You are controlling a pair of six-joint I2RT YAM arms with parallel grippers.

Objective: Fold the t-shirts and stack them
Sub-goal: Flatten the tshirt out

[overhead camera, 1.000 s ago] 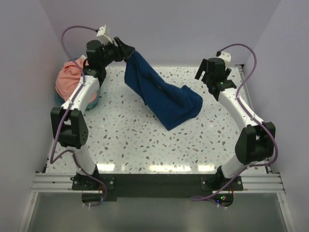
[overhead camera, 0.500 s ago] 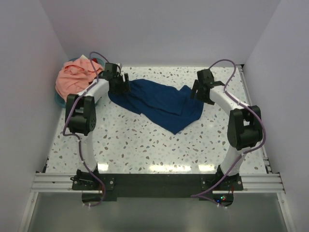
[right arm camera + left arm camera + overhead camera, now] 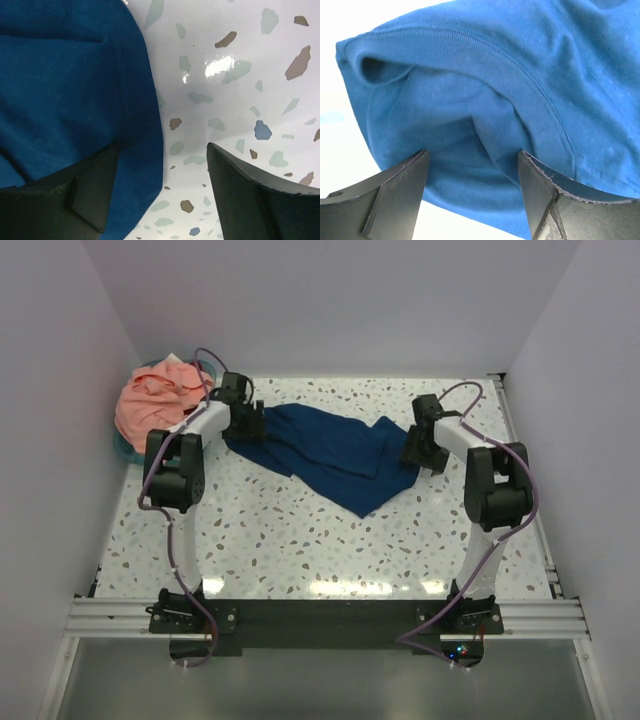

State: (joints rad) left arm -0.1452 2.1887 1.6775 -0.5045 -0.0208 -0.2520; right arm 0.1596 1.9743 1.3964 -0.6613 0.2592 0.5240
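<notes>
while we are looking down from above, the salmon-pink t-shirt [image 3: 150, 405] is sitting heaped in the teal basket [image 3: 121, 447] at ten o'clock on the table [image 3: 250, 540], right beside the work. moving right, our left gripper [image 3: 246, 423] is hanging low at the nine o'clock end of the navy t-shirt [image 3: 330, 455], its jaws standing wide apart with a ribbed seam bunching just beyond them and nothing pinched. the navy t-shirt is lying crumpled, its long axis running roughly from nine o'clock to three o'clock, one corner sagging toward six. at the three o'clock end our right gripper [image 3: 420, 448] is hovering with its jaws also spread, straddling the cloth's edge: one jaw over cloth, one over bare table. each arm is sitting nearest its own end, so we are judging a two-ended pinch and spread as next. a second ago the left gripper was holding the shirt dangling high at eleven o'clock and the right was waiting clear at two o'clock.
</notes>
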